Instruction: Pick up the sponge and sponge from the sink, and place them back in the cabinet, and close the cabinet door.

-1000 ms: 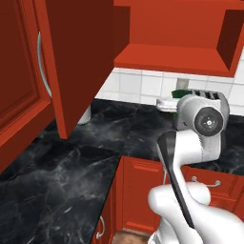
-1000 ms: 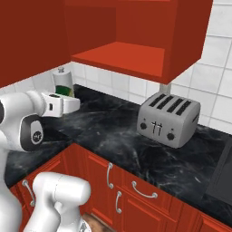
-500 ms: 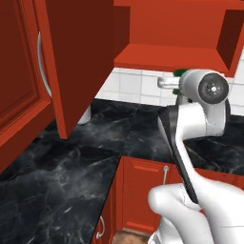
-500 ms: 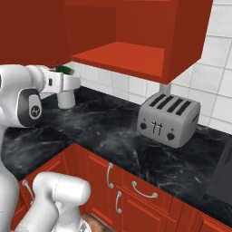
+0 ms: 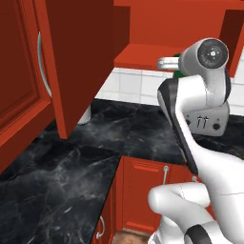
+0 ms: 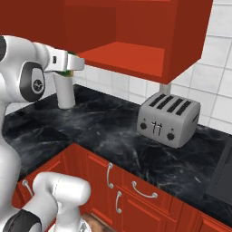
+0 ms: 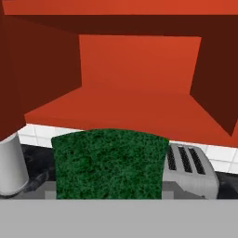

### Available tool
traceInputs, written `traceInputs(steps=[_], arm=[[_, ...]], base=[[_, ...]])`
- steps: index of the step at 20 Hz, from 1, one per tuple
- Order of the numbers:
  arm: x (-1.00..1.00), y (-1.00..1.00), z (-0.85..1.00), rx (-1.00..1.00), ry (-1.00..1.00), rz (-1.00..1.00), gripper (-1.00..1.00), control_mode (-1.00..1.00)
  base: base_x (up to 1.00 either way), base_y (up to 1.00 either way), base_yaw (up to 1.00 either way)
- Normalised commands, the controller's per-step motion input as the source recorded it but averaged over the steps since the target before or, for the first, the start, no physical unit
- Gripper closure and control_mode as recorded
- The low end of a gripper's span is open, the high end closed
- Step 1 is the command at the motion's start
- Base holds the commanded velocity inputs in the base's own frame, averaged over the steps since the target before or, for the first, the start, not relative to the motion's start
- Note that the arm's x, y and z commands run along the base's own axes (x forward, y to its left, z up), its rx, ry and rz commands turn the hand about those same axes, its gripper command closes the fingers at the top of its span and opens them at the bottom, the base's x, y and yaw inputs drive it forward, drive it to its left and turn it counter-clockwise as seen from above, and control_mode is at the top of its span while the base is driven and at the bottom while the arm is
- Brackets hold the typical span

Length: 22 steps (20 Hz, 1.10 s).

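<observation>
My gripper (image 6: 72, 63) is shut on a sponge (image 7: 109, 162) whose dark green scrub face fills the lower middle of the hand view. A sliver of the sponge (image 6: 68, 71) shows under the hand, level with the front lip of the cabinet (image 6: 131, 56). The cabinet's plain red shelf (image 7: 135, 109) lies straight ahead and slightly above the sponge. In the left base view my gripper (image 5: 172, 63) sits level with the shelf's edge. The cabinet door (image 5: 76, 57) stands swung open on the left. I cannot tell whether the dark recess (image 6: 224, 174) at the counter's right end is the sink.
A silver toaster (image 6: 168, 120) stands on the black marbled counter (image 6: 104, 131) under the cabinet's right half. A pale grey cylinder (image 6: 65, 90) stands by the wall just below my hand. Red base cupboards (image 6: 136, 195) with silver handles run beneath.
My arm has lifted the sponge from just above the counter up to the level of the cabinet's shelf, in front of its opening. The door has not moved.
</observation>
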Motion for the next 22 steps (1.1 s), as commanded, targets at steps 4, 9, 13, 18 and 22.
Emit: traceInputs(steps=[4,9,13,18,22], arm=[[0.41,-0.13,0.0,0.0,0.0,0.0,1.0,-1.0],[0.41,-0.19,0.0,-0.01,-0.01,0.0,1.0,-1.0],[0.37,-0.27,0.0,0.0,-0.02,0.0,1.0,-1.0],[0.36,-0.24,0.0,0.0,-0.02,0.0,1.0,-1.0],[0.36,-0.2,0.0,0.0,0.0,0.0,1.0,-1.0]], base=[[0.0,0.0,0.0],[0.0,0.0,0.0],[0.0,0.0,0.0],[0.0,0.0,0.0],[0.0,0.0,0.0]])
